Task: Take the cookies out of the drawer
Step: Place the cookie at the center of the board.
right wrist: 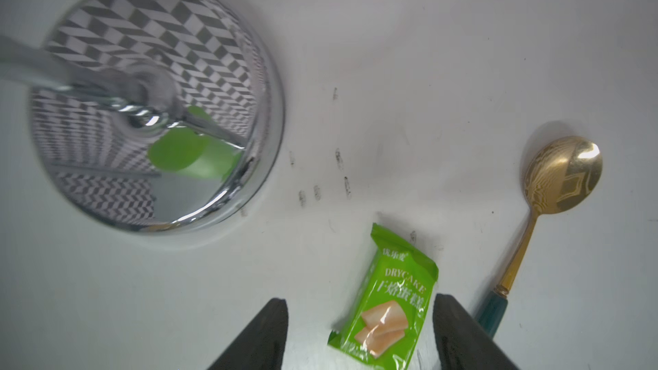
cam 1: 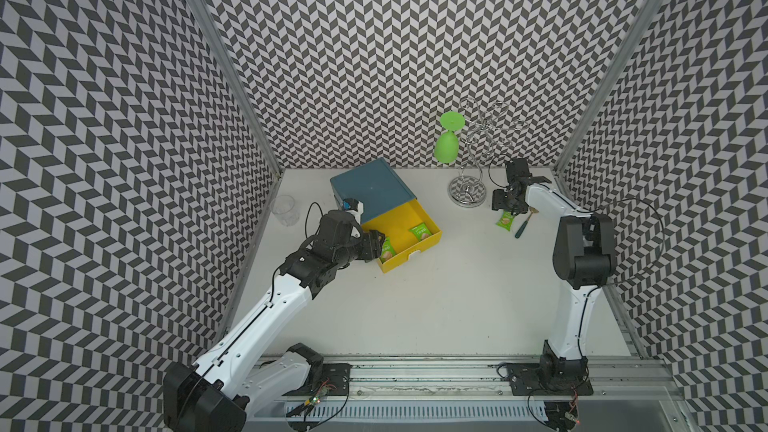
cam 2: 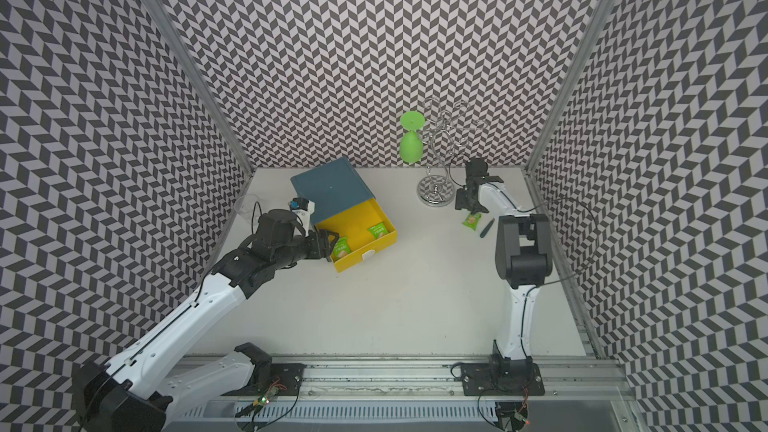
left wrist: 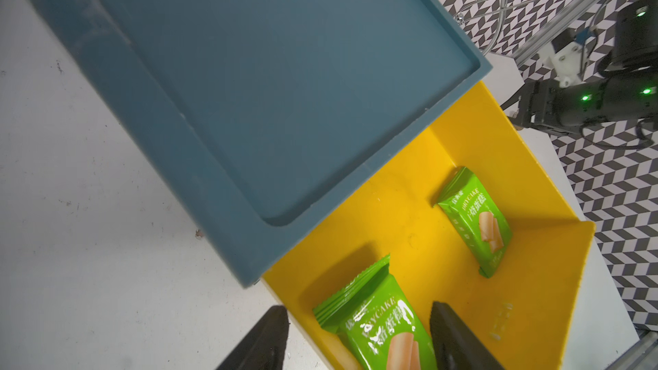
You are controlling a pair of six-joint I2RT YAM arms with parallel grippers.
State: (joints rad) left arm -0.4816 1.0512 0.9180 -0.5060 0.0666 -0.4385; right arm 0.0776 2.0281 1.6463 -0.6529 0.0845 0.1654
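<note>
A yellow drawer (cam 1: 428, 243) (left wrist: 498, 144) stands pulled out of a blue-grey cabinet (cam 1: 370, 189). Two green cookies packets lie in it: one toward the far side (cam 1: 419, 232) (left wrist: 475, 222), one at the near corner (cam 1: 387, 249) (left wrist: 381, 325). My left gripper (cam 1: 380, 243) (left wrist: 359, 339) is open at that corner. One finger is outside the drawer's side wall, the other inside, with the near packet between them. A third green packet (cam 1: 505, 220) (right wrist: 388, 315) lies flat on the table. My right gripper (cam 1: 505, 207) (right wrist: 361, 336) stands open over it, fingers apart on either side.
A chrome wire rack (cam 1: 467, 193) (right wrist: 156, 108) stands at the back right with a green goblet (cam 1: 448, 143) hanging upside down on it. A gold spoon with a dark green handle (cam 1: 523, 226) (right wrist: 562, 176) lies beside the loose packet. A clear cup (cam 1: 286, 209) stands at the left wall.
</note>
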